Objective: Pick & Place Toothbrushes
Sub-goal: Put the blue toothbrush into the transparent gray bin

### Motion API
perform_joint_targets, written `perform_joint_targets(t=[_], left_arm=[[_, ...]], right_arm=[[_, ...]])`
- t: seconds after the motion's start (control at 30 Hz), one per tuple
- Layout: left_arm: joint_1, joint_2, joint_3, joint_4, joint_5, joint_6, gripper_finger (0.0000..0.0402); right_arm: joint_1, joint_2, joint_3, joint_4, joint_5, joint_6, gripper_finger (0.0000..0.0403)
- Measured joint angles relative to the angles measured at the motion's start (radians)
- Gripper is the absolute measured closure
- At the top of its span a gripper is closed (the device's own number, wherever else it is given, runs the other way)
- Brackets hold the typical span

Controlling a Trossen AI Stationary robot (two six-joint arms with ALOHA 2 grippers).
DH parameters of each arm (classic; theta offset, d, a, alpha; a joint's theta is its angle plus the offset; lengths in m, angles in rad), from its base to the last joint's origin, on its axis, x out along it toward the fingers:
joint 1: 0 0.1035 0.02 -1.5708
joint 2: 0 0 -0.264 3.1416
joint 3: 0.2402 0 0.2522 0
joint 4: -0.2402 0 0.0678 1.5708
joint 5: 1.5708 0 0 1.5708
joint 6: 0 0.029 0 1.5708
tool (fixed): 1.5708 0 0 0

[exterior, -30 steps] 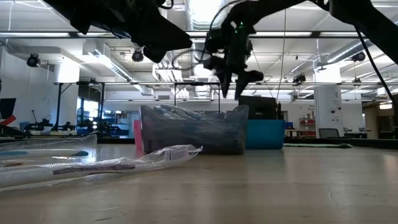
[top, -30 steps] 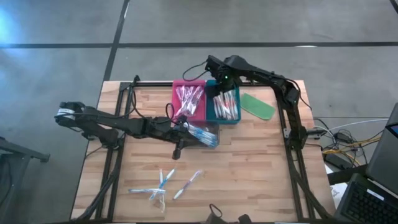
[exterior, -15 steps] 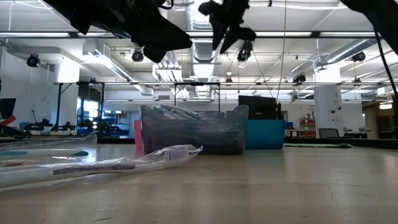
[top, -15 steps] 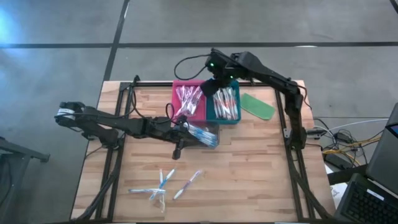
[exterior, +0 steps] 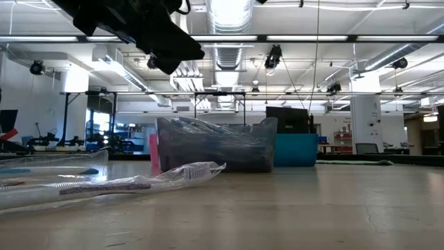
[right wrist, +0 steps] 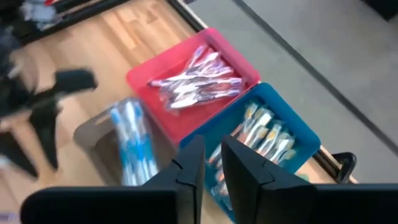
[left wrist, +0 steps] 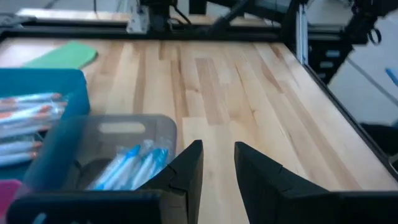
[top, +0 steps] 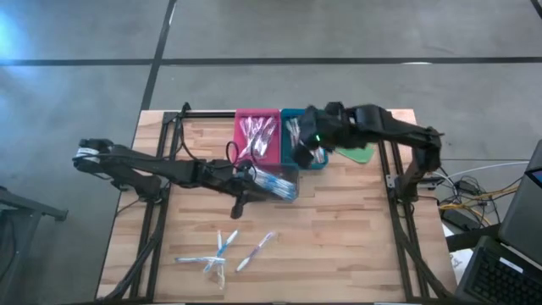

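right gripper [right wrist: 210,163] hangs narrow and empty above the blue tray [right wrist: 298,140]; left gripper [left wrist: 217,163] waits narrow by the grey tray [top: 275,181]. loose toothbrushes [top: 222,251] lie near the front edge. next move probably calls for reaching them.

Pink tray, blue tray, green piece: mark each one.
Pink tray [right wrist: 142,73], right wrist view, on its rim.
Blue tray [right wrist: 309,138], right wrist view, on its rim.
Green piece [left wrist: 62,55], left wrist view, on its flat top.
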Motion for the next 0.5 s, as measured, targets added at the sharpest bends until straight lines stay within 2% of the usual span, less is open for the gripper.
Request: perform_joint_targets(t=[0.27, 0.5], left_arm=[[-0.084, -0.037, 0.054, -0.247, 0.020, -0.001, 0.0305], [-0.254, -0.037, 0.146, -0.565, 0.009, -0.084, 0.0305]], right_arm=[[0.177, -0.082, -0.144, -0.022, 0.095, 0.098, 0.0380], [0.228, -0.140, -0.323, -0.041, 0.119, 0.178, 0.0394]])
